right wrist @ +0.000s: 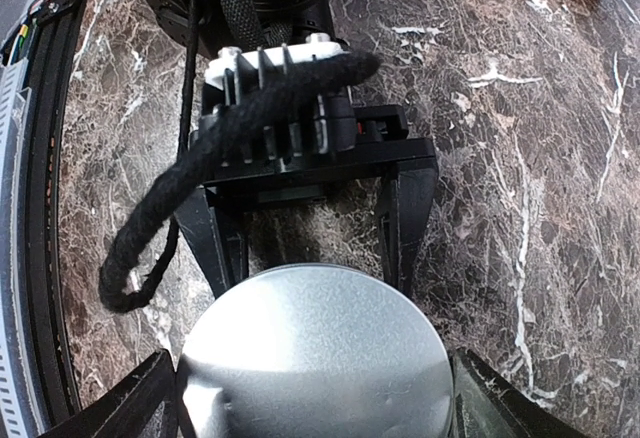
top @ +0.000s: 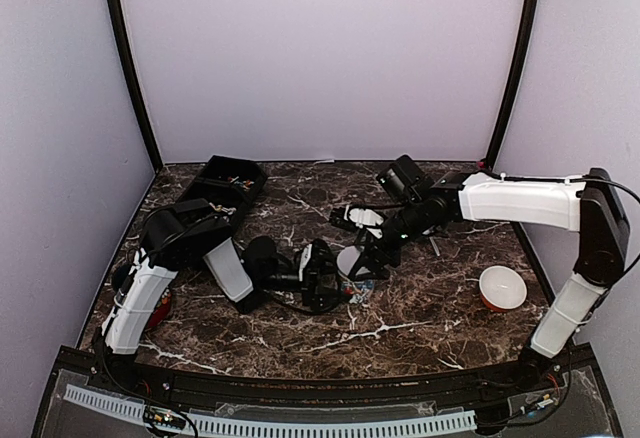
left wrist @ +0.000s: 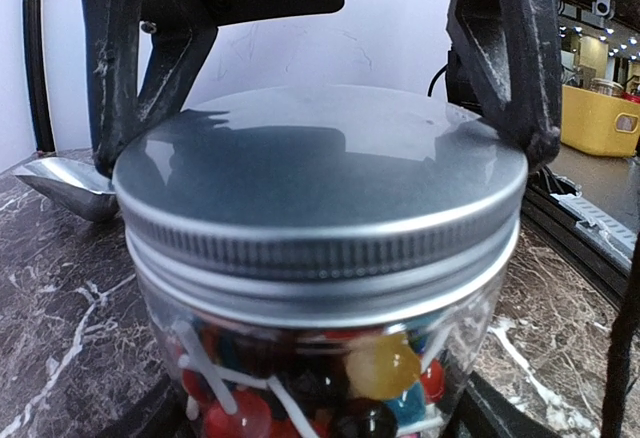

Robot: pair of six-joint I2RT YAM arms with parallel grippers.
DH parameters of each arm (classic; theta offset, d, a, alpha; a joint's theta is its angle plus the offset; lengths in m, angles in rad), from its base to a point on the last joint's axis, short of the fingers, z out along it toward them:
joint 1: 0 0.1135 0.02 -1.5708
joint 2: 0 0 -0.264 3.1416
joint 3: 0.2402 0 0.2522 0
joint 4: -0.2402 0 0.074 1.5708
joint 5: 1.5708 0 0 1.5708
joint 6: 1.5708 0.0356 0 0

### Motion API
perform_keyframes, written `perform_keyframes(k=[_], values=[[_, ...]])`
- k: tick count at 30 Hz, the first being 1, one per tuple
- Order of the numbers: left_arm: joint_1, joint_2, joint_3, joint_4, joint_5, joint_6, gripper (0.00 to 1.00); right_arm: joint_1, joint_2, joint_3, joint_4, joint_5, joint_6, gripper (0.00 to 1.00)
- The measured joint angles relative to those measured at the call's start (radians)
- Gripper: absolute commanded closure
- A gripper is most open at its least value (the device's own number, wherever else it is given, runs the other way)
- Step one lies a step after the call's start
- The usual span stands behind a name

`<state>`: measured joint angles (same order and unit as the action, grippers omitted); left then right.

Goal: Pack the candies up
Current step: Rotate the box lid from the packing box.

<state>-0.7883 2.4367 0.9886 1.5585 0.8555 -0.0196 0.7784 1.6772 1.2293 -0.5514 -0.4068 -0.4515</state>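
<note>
A glass jar (left wrist: pixel 470 333) with a silver screw lid (left wrist: pixel 320 178) stands mid-table, its lid (top: pixel 352 261) small in the top view. The candies (left wrist: pixel 385 363) show through the glass: round sweets in red, yellow and blue, with white sticks among them. My left gripper (left wrist: pixel 320 416) comes in from the left at table height, its fingers (right wrist: pixel 408 220) pressed to both sides of the jar body. From above, my right gripper (right wrist: pixel 315 403) straddles the lid (right wrist: pixel 315 358), and its fingers (left wrist: pixel 510 68) rest against the lid's rim on either side.
A black compartment tray (top: pixel 225 186) sits at the back left. A white bowl with an orange rim (top: pixel 502 288) stands front right. A silver scoop (left wrist: pixel 65 186) lies on the marble just beside the jar. The left arm's black cable (right wrist: pixel 200 158) loops near the jar.
</note>
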Motion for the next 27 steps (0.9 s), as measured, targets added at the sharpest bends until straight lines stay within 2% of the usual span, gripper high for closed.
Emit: perform_keyframes(k=[21, 27], values=[[0.001, 0.005, -0.006, 0.043, 0.053, -0.030, 0.24, -0.008, -0.071, -0.124, 0.148, -0.078, 0.001, 0.13], [0.001, 0.005, -0.013, 0.053, 0.042, -0.029, 0.25, -0.010, -0.093, -0.184, 0.244, -0.092, 0.032, 0.13]])
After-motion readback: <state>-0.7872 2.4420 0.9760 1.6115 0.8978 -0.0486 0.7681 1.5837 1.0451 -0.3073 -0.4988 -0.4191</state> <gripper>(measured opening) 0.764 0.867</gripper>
